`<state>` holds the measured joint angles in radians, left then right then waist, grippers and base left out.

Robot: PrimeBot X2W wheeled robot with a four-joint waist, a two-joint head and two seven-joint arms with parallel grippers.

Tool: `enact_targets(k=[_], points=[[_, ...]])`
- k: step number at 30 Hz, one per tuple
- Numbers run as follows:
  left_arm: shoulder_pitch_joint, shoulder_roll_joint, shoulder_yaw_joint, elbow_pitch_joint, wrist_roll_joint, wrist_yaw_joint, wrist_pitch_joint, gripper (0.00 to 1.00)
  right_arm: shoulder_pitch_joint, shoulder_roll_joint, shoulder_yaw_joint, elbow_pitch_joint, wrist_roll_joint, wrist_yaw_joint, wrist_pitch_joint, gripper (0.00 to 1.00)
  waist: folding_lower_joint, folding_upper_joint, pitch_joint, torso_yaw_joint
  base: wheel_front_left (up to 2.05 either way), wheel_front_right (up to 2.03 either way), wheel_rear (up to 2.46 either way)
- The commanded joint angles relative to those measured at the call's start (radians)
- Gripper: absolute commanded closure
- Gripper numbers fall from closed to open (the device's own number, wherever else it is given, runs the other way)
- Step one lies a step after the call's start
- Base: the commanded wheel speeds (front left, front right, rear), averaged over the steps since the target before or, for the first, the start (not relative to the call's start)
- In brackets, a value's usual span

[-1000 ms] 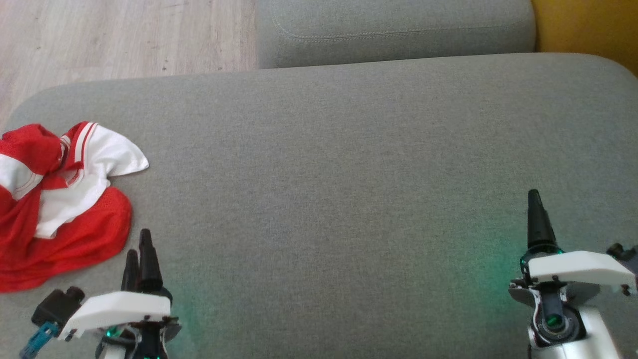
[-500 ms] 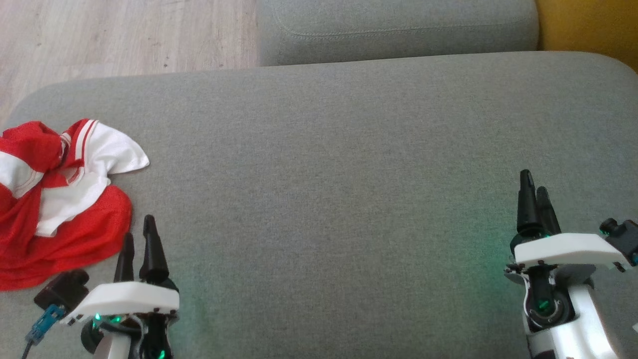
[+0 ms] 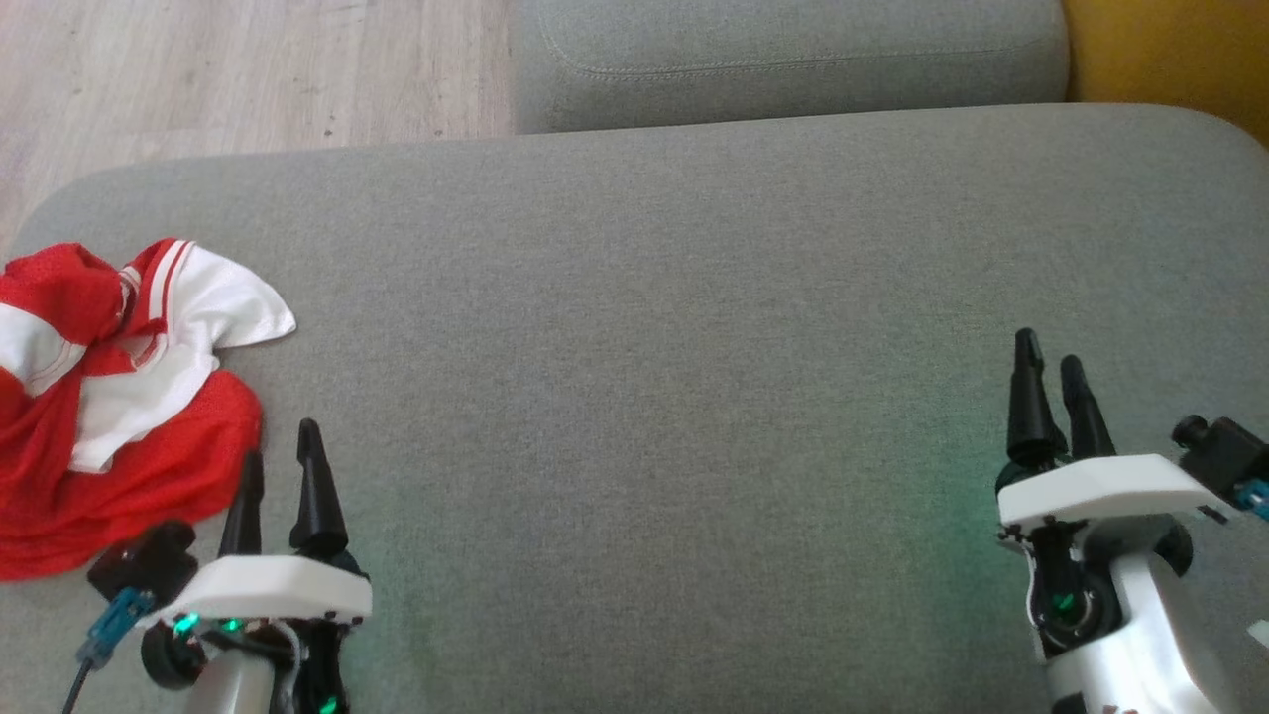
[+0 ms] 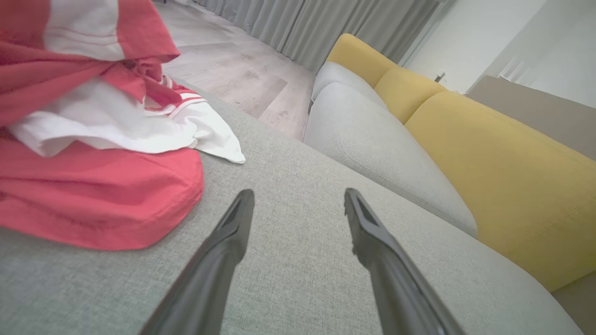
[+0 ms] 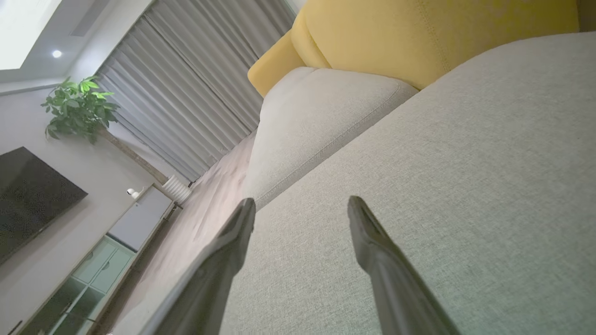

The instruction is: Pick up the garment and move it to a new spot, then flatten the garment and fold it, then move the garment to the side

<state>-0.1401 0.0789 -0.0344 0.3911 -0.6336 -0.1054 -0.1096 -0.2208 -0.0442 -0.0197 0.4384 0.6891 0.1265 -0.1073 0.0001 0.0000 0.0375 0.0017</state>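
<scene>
A crumpled red and white garment (image 3: 119,397) lies in a heap at the left end of the grey cushion (image 3: 644,347). In the left wrist view the garment (image 4: 84,139) bulks up just left of my fingers. My left gripper (image 3: 281,458) stands open over bare cushion, right of the garment's red hem and apart from it. The same open gap shows at the left gripper (image 4: 298,195) in its wrist view. At the lower right my right gripper (image 3: 1049,362) is open above bare cushion, far from the garment, as the right gripper (image 5: 300,204) also shows in its wrist view.
A second grey cushion (image 3: 783,59) sits behind the wide one, with a yellow sofa back (image 3: 1170,50) at the far right. Wooden floor (image 3: 238,69) lies beyond the cushion's left and far edges. A plant (image 5: 79,107), curtains and a cabinet stand across the room.
Both grippers have moved forward over the cushion and turned at the wrist, so each now shows its two fingers side by side. The garment has not moved.
</scene>
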Motion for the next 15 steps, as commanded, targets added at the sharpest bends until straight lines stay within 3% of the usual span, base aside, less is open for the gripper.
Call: enact_targets(k=[1, 15], points=[[-0.056, 0.020, 0.012, -0.025, 0.038, 0.003, -0.018, 0.00, -0.071, -0.003, 0.023, -0.028, -0.035, 0.003, -0.021, 0.00, 0.0000, 0.0000, -0.001, 0.000, 0.00, 0.00, 0.00], [-0.047, 0.022, 0.005, -0.004, 0.203, 0.023, -0.057, 0.00, -0.077, -0.004, 0.036, -0.010, -0.190, 0.003, -0.060, 0.00, 0.0000, 0.0000, -0.018, -0.002, 0.00, 0.00, 0.00]])
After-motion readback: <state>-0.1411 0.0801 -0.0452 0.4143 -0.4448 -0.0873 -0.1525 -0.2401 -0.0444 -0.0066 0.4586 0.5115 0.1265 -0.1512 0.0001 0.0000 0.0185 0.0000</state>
